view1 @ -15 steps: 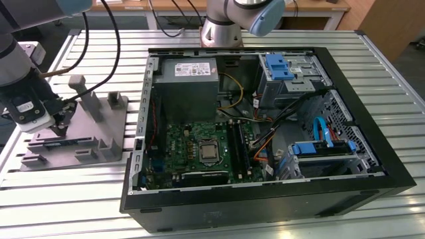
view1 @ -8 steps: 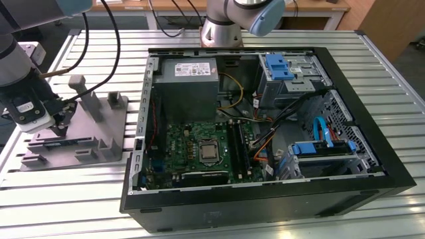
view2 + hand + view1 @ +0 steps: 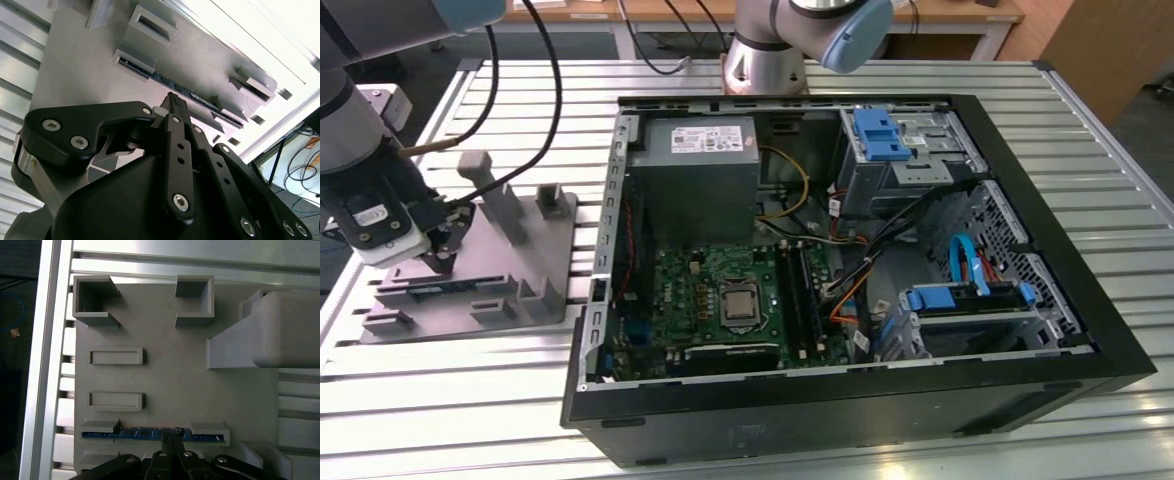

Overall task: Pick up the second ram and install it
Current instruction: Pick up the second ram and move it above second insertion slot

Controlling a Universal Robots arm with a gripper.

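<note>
One robot arm [image 3: 350, 125] hangs over a grey holder [image 3: 520, 270] that sits on a table [image 3: 454, 400] made of shiny metal strips, on the exterior view's left. Its gripper [image 3: 443, 262] points down at the edge of the holder that lies away from the big open computer box [image 3: 1047, 215] next to it. The second ram [image 3: 145, 432] is a thin strip with dark chips. It stands on its long edge in the holder, and each end rests in a small grey bracket. In both wrist views the strip runs straight across the holder under the black fingers [image 3: 167, 445]. The fingers are squeezed tight together with nothing between them. Their tips sit right at the top edge of the strip, near its middle. I cannot tell if they touch it. In the first wrist view, two more long slots [image 3: 116, 356] lie on the holder beside the strip, and two square cups [image 3: 194, 295] stand at the far side. Inside the computer box a big green board [image 3: 687, 290] lies flat, with long black slots [image 3: 797, 290] on it. A grey metal box [image 3: 700, 170] and blue parts [image 3: 881, 135] sit close by, and a second arm's base [image 3: 767, 55] stands behind the box.
</note>
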